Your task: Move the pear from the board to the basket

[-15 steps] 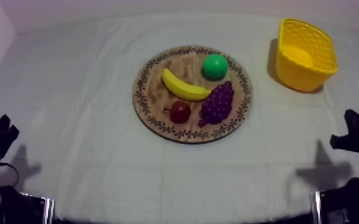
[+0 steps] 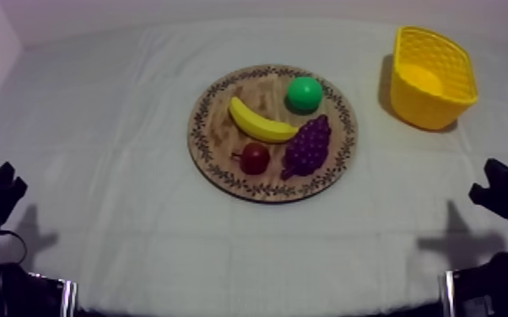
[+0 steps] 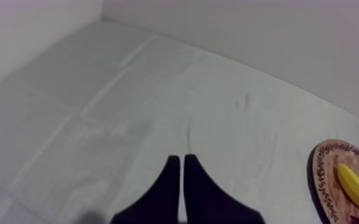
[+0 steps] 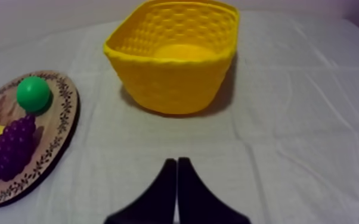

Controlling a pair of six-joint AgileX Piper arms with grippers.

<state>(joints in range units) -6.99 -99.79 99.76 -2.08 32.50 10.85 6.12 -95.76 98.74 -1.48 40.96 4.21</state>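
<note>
On the bench (image 2: 114, 135), the wooden board (image 2: 215, 126) lies mid-frame and the yellow basket (image 2: 422, 105) at upper right; the pear (image 2: 304, 93) sits on the board's upper-right part. The reach is not begun — our left tool (image 3: 180, 161) and right tool (image 4: 174, 162) rest closed, empty. Next, we judge: the right tool opens and nears the pear.
</note>
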